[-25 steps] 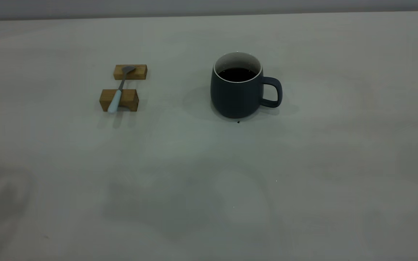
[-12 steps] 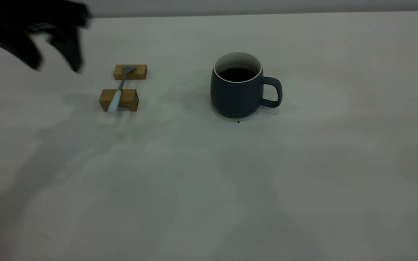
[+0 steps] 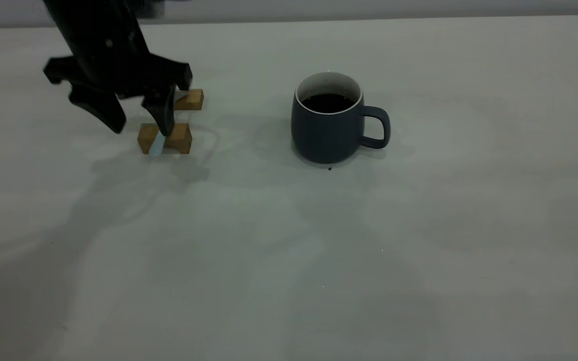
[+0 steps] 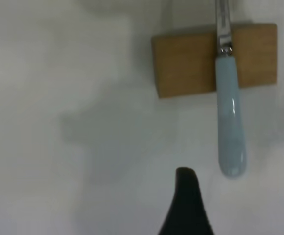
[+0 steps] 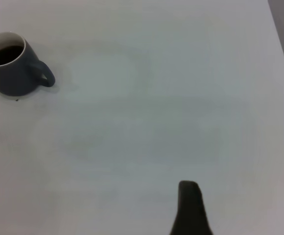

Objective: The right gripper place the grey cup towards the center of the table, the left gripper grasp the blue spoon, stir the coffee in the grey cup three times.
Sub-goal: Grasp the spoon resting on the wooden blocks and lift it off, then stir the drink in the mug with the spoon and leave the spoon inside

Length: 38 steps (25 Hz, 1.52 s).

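Exterior view: the left gripper (image 3: 141,123) hangs over the blue spoon (image 3: 157,145) and its two wooden blocks (image 3: 176,138), jaws released. The grey cup (image 3: 326,125) with coffee (image 3: 327,103) stands mid-surface (image 3: 419,250); no writing shows.

Left wrist view: the spoon's pale handle crosses one block.

Right wrist view: the right gripper (image 5: 190,208) hovers well apart from the cup; jaws' state cannot be told.

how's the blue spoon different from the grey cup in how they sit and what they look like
The blue spoon is slim and lies lengthwise, bridged across two wooden blocks; the grey cup is wide and rounded, standing upright directly on the table. The spoon's handle is pale blue; the cup is dark slate grey and holds coffee. The open left gripper hovers at the spoon; nothing is near the cup. Neither is gripped.
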### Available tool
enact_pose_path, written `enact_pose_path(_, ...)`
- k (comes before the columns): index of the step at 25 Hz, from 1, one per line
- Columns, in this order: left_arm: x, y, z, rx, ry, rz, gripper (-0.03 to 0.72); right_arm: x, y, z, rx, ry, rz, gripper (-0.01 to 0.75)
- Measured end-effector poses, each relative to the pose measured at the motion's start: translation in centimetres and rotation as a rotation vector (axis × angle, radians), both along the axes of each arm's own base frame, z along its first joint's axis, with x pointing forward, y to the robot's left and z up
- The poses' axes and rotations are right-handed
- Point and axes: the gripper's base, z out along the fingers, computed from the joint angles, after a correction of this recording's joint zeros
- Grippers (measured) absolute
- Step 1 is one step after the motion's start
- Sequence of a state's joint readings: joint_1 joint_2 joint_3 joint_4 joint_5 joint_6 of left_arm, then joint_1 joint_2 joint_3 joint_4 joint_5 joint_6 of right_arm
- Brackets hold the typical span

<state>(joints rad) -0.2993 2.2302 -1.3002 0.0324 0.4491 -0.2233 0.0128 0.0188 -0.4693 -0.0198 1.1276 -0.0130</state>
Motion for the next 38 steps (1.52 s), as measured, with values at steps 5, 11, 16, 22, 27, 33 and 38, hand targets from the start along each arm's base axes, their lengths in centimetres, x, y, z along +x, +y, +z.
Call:
enact_pose_path(5, 0.2, -0.1, -2.3, -0.007, -0.008, 0.011, 0.645, 0.0, 0.0, 0.0, 0.000, 0.000, 0.000, 0.591)
enact_pose_path(11, 0.6, -0.2, -3.9, -0.012, -0.008, 0.037, 0.564, 0.0, 0.0, 0.0, 0.000, 0.001, 0.000, 0.591)
enact_pose_path(16, 0.6, -0.2, -4.0, -0.015, -0.008, 0.052, 0.332, 0.0, 0.0, 0.0, 0.000, 0.001, 0.000, 0.591)
enact_pose_path(22, 1.0, -0.3, -3.4, -0.017, 0.003, 0.099, 0.172, 0.0, 0.0, 0.0, 0.000, 0.001, 0.000, 0.591)
enact_pose_path(27, 2.6, -0.8, 1.8, -0.008, 0.036, 0.169, 0.172, 0.0, 0.0, 0.0, 0.000, 0.001, 0.000, 0.591)
enact_pose_path(33, 2.6, -2.1, 10.7, -0.131, 0.176, 0.516, 0.172, 0.0, 0.0, 0.0, 0.000, 0.001, 0.000, 0.591)
enact_pose_path(38, 2.1, -4.6, 14.2, -0.377, 0.389, 0.786, 0.172, 0.0, 0.0, 0.0, 0.000, 0.001, 0.000, 0.591)
